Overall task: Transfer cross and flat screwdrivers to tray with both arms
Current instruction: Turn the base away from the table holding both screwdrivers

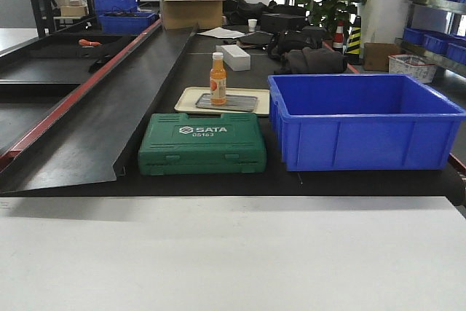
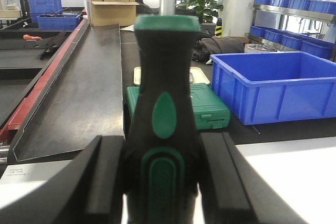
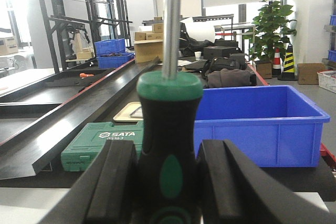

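The left gripper (image 2: 163,182) is clamped on the black-and-green handle of the left screwdriver (image 2: 165,77). The right gripper (image 3: 168,182) grips the right screwdriver (image 3: 169,114) the same way. Each steel shaft points to 12 o'clock in its wrist view, probably so the tool rides in line with the fingers and can be laid down lengthwise.

The beige tray (image 1: 188,100) lies at 12 o'clock from the green SATA tool case (image 1: 202,143). The blue bin (image 1: 364,136) stands at 3 o'clock from the case. An orange bottle (image 1: 218,78) and a grey metal plate (image 1: 237,103) take up the tray's middle, so the bare strips along its rim look like the likeliest landing spots.

Both tips are cut off at the top edge of the wrist views, so I cannot tell which tool is cross and which is flat. The handles hide most of the tray in those views. The front view shows neither arm, so how high they are above the white table (image 1: 233,260) cannot be read.
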Motion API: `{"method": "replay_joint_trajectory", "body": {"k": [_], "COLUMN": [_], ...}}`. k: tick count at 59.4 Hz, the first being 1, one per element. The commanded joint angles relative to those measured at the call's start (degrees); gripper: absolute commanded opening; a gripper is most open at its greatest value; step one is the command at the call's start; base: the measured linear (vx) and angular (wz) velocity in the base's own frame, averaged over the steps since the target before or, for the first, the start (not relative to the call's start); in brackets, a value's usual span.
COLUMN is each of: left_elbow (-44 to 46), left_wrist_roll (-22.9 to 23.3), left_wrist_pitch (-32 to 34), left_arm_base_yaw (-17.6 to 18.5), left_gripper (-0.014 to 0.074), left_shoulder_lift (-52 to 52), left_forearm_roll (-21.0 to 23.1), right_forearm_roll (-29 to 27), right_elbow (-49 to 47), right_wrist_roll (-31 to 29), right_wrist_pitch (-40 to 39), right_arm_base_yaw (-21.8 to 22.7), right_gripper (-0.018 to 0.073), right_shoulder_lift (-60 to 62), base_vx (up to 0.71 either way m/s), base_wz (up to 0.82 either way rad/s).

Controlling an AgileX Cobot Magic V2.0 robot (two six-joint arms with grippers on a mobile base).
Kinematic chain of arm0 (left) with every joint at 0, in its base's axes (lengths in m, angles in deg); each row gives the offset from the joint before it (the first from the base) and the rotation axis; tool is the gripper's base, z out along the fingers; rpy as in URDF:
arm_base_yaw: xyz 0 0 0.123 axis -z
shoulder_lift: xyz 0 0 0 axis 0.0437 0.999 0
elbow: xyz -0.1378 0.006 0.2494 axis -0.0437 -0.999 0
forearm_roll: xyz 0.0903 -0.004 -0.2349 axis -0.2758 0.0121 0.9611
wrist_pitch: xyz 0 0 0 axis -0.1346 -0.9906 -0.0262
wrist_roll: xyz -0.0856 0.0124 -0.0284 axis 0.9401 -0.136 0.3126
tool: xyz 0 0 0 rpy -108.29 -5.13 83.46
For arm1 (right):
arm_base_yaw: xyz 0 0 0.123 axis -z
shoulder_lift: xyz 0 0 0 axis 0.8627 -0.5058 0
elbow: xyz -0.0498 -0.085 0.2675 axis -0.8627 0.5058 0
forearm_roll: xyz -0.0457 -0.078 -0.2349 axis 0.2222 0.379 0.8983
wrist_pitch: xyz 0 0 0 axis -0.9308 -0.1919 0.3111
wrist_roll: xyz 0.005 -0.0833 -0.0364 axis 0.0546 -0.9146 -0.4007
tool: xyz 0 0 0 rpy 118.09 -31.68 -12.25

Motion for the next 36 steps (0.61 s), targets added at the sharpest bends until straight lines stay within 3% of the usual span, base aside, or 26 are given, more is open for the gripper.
{"method": "replay_joint_trajectory", "body": {"k": [1,21,36], "left_elbow": [1.6,1.6,1.6], "left_wrist_roll": [0.0,0.0,0.0], "left_wrist_pitch": [5.5,5.5,5.5], "left_arm_base_yaw": [0.2,0.2,0.2], "left_gripper": [0.0000,0.0000,0.0000], "left_shoulder_lift": [0.2,0.2,0.2], "left_forearm_roll": [0.7,0.7,0.7], "right_forearm_roll": [-0.5,-0.5,-0.5], "right_elbow": [-1.6,-1.6,-1.6], "right_wrist_roll": [-0.1,-0.1,-0.1], "right_wrist_pitch": [-5.6,-5.6,-5.6], "right_arm_base_yaw": [0.1,0.1,0.1], "right_gripper": [-0.0008,-0.0008,-0.0008], "right_shoulder_lift": [-0.4,-0.4,-0.4], "base_vx": [-0.01,-0.08,-0.15], "base_wz": [-0.02,-0.03,-0.27]}}
